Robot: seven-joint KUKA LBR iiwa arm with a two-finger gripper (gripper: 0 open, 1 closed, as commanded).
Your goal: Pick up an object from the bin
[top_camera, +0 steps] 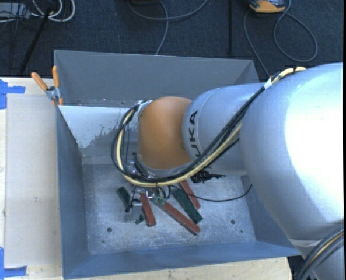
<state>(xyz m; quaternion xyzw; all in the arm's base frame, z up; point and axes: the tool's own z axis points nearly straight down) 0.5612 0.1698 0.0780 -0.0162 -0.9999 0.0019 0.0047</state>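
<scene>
Low over the middle of the bin (pixel 73 214), the gripper (pixel 133 206) seemingly sits amid a heap of red-brown and green sticks (pixel 178 216). The orange cover (pixel 161 130) and cables (pixel 119 150) block it, so I cannot tell its grip.

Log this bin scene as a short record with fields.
bin: grey metal bin
contents: heap of flat red-brown and dark green bars, mid-floor
arm: enters from the right, orange wrist cover above the heap
gripper: gripper low at the heap's left end, by a red-brown bar
held: cannot tell
</scene>
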